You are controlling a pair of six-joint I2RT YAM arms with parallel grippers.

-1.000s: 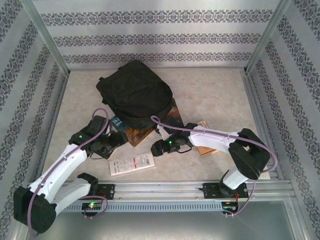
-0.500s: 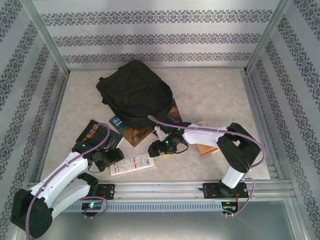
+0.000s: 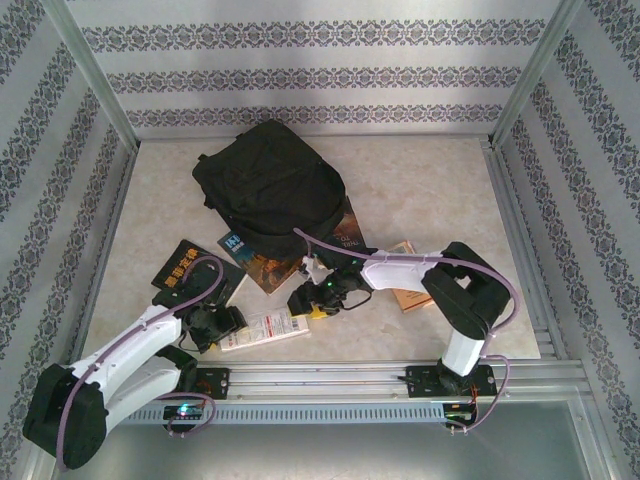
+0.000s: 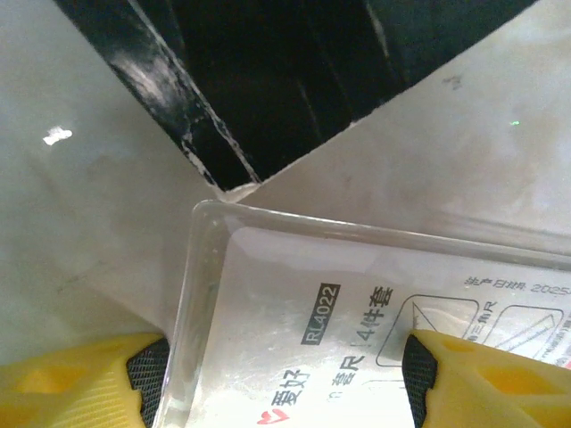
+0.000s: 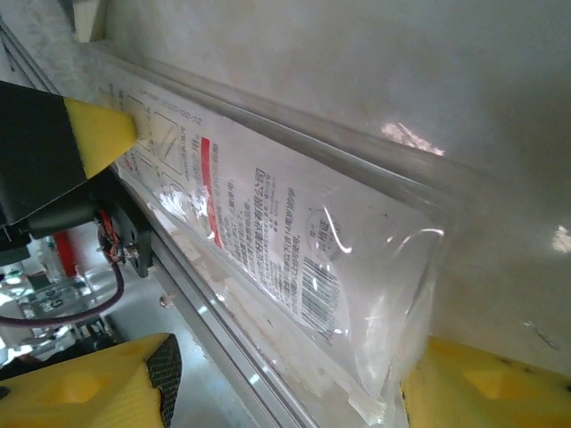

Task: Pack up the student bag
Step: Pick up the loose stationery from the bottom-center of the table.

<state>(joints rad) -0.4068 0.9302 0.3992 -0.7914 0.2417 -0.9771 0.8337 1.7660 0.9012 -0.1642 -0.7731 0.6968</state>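
The student bag (image 3: pixel 270 185) is touched by neither claw. Nearest, a clear packet (image 3: pixel 265 328) is laid flat on the bench (image 3: pixel 420 190). The left claw (image 3: pixel 222 325) is held open over one end of it, and the right claw (image 3: pixel 303 306) is held open around the other end. Just beyond the claws, books (image 3: pixel 185 268) are spread. Farther off, the black bag is laid on the bench, with books tucked under its near edge.
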